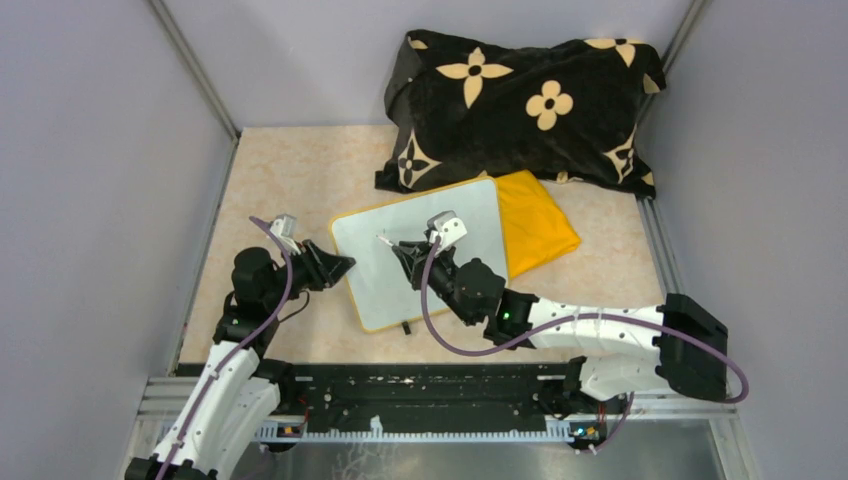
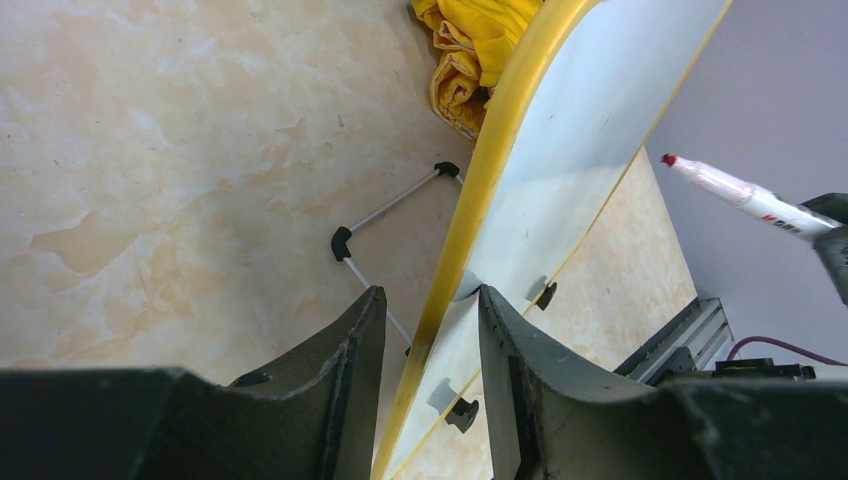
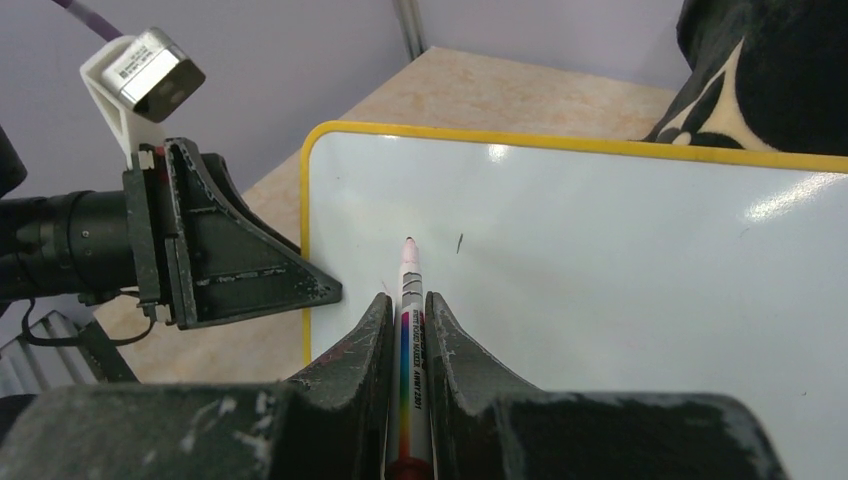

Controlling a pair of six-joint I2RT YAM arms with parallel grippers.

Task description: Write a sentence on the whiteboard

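The whiteboard point(image 1: 460, 215) lies mid-table with its left edge raised; its yellow rim and white face show in the left wrist view point(image 2: 590, 110) and the right wrist view point(image 3: 620, 260). No red letters show on it, only a tiny dark mark point(image 3: 459, 242). My left gripper point(image 1: 345, 266) is closing on the board's left edge, one jaw on each side of the rim point(image 2: 432, 295). My right gripper point(image 1: 405, 250) is shut on a white marker point(image 3: 409, 270) with a rainbow stripe. Its red tip point(image 2: 668, 160) hangs above the board's left part.
A folded yellow cloth point(image 1: 535, 225) lies under the board's right side. A black pillow with beige flowers point(image 1: 520, 105) fills the back right. The board's wire stand point(image 2: 385, 215) shows beneath it. Grey walls close in both sides; a black rail point(image 1: 420, 400) runs along the front.
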